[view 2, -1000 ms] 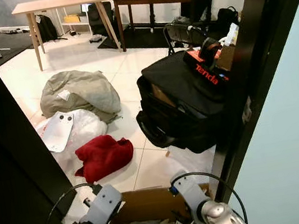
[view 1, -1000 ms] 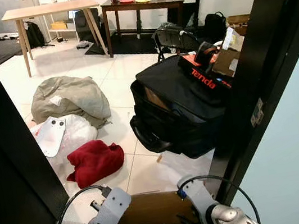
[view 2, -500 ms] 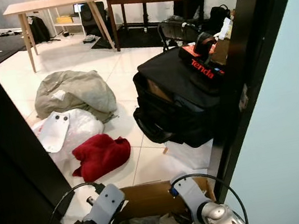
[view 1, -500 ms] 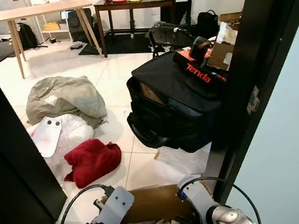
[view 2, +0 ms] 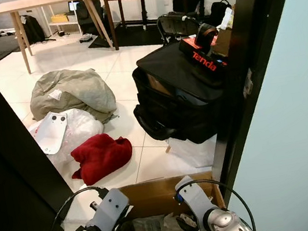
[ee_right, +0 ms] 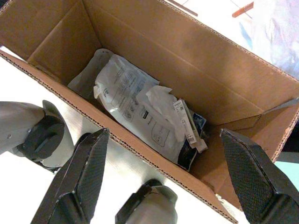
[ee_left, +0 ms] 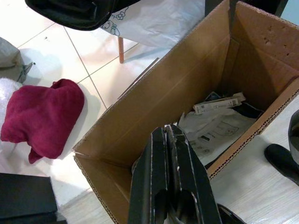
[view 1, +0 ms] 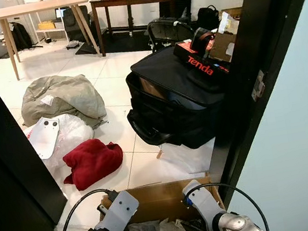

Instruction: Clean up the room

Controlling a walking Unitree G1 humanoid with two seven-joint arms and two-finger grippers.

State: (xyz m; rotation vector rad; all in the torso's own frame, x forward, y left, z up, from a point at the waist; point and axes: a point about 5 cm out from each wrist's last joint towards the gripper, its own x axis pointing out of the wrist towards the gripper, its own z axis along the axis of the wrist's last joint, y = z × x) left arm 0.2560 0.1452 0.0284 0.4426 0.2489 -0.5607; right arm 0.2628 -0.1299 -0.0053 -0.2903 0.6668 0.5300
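Left gripper point(ee_left: 170, 140): jaws together, over the open brown cardboard box point(ee_left: 154, 112). Right gripper point(ee_right: 163, 149): jaws wide apart above the same box. The box sits on the floor between both arms, long axis running left-right, holding white plastic packets point(ee_right: 135, 109); its near edge is cut off in the head views. Beyond: crumpled red cloth point(view 1: 93, 161), black bag point(view 1: 181, 102).

Both your silver arms sit low in the head views, forearms angled inward toward each other. Left gripper point(ee_left: 169, 154): the two black fingers pressed flat together, no gap between them, pointing down and forward. Right gripper point(ee_right: 166, 161): fingers point(ee_right: 86, 170) splayed wide apart, tips pointing downward. Black cables loop off both wrists. Neither gripper has anything in its grasp.
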